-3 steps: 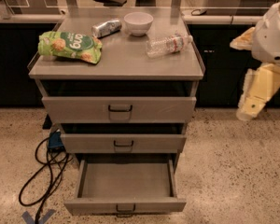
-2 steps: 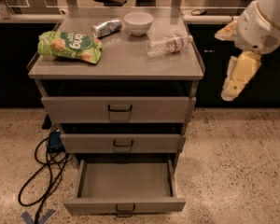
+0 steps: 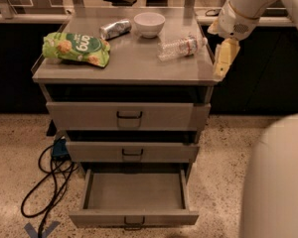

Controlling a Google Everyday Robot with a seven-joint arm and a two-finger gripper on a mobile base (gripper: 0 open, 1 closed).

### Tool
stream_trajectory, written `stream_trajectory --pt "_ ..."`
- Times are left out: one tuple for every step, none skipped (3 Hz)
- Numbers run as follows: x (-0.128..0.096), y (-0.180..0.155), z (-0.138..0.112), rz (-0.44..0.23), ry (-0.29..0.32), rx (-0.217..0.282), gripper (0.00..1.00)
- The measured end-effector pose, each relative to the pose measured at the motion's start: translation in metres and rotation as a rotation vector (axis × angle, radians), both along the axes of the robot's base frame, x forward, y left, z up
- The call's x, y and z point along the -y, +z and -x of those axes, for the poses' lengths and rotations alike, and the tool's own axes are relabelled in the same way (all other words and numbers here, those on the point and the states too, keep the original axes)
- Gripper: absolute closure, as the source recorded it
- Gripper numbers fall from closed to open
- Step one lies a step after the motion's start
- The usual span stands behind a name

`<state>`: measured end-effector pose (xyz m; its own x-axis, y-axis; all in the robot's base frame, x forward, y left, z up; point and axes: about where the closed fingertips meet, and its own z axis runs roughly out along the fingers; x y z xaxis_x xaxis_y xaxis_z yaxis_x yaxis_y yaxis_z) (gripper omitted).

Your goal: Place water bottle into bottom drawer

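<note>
Where my gripper (image 3: 224, 58) is hanging: just off the right edge of the cabinet top (image 3: 134, 66), pointing downward, near the bottle's cap end and not touching it.
Grip state: it is released; it is carrying nothing that I can see.
Water bottle (image 3: 181, 47): lying on its side near the middle of the top's right edge, cap pointing toward my gripper. I am judging this the reason for my position, since the short reach is from this side.
Bowl (image 3: 149, 24): sitting just behind and left of the bottle, apart from it, and limiting room on that side.
Silver can (image 3: 115, 29): lying on its side left of the bowl, not the target.
Green snack bag (image 3: 75, 48): occupying the left end, well apart from the bottle.
Right edge: running close beside the bottle, so I am rating a sideways nudge as a roll-off risk.
Bottom drawer (image 3: 134, 218): standing pulled out, tray showing nothing inside, ready to receive.
Upper two drawers (image 3: 131, 151): sitting closed or nearly so, leaving the tray open from above.
Descent path: running down past the cabinet's front right corner; I am judging the drawer fronts the edges to avoid.
Cables (image 3: 47, 182): trailing on the floor at the left, clear of my side.
</note>
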<state>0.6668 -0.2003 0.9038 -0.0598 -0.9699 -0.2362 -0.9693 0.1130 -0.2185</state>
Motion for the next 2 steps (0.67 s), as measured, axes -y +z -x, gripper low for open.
stream_trajectory --pt "-0.040 -0.030 -0.077 0.065 -0.052 -0.039 0.00" --pt "-0.042 -0.008 -0.092 0.052 -0.055 0.049 0.00"
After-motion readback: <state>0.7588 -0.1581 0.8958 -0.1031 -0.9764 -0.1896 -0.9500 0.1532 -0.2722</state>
